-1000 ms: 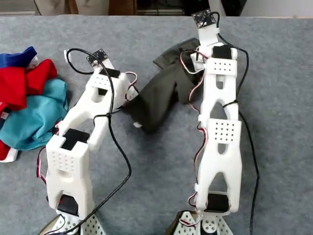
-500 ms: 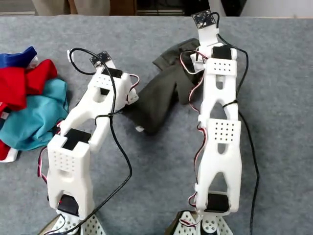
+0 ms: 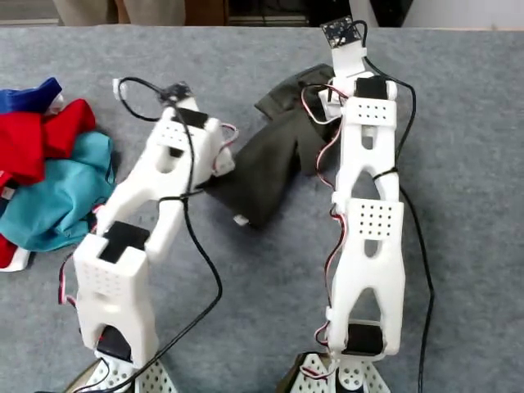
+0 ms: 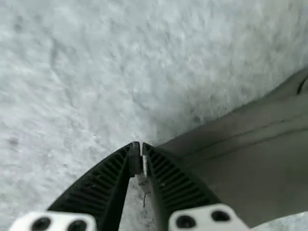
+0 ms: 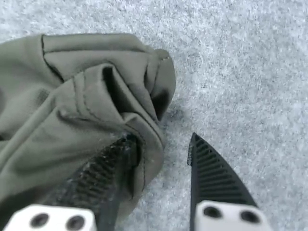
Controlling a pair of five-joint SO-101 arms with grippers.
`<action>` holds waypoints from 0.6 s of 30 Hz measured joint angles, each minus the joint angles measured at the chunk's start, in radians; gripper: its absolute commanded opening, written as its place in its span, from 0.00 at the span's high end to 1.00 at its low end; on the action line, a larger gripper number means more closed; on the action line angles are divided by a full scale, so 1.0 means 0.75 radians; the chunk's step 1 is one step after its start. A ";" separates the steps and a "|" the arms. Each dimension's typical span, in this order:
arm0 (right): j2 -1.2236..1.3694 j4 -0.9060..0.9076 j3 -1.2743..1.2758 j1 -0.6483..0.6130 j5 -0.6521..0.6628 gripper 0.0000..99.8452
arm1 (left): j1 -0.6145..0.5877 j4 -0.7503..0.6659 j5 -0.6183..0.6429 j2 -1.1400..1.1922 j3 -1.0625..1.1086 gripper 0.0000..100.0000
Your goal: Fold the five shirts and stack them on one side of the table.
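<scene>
A dark olive shirt (image 3: 266, 164) lies crumpled in the middle of the grey table (image 3: 458, 164), between my two arms. My left gripper (image 4: 140, 156) is shut beside the shirt's (image 4: 240, 159) near-left edge, low over the table. The left arm (image 3: 176, 155) stands just left of the shirt. My right gripper (image 5: 159, 154) is open at the shirt's far bunched end (image 5: 82, 96). One of its fingers (image 5: 103, 168) rests against the fabric and the other stands on bare table. The right arm (image 3: 364, 123) covers that end of the shirt.
A heap of red (image 3: 37, 139), teal (image 3: 61, 196) and blue (image 3: 29, 94) shirts sits at the table's left edge. A small white tag (image 3: 240, 219) shows at the olive shirt's near tip. Bare table lies to the right and in front.
My left arm has moved a little, and the olive shirt's near end with its white tag has shifted slightly right. The right arm has stayed still.
</scene>
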 measured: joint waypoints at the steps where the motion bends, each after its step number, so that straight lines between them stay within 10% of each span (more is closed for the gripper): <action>1: 0.000 0.000 0.000 0.000 0.000 0.81 | -0.018 0.008 -0.002 -0.025 0.000 0.98; 18: 0.000 0.000 0.000 0.023 0.000 0.80 | -0.593 0.563 -0.070 -0.223 -0.743 0.98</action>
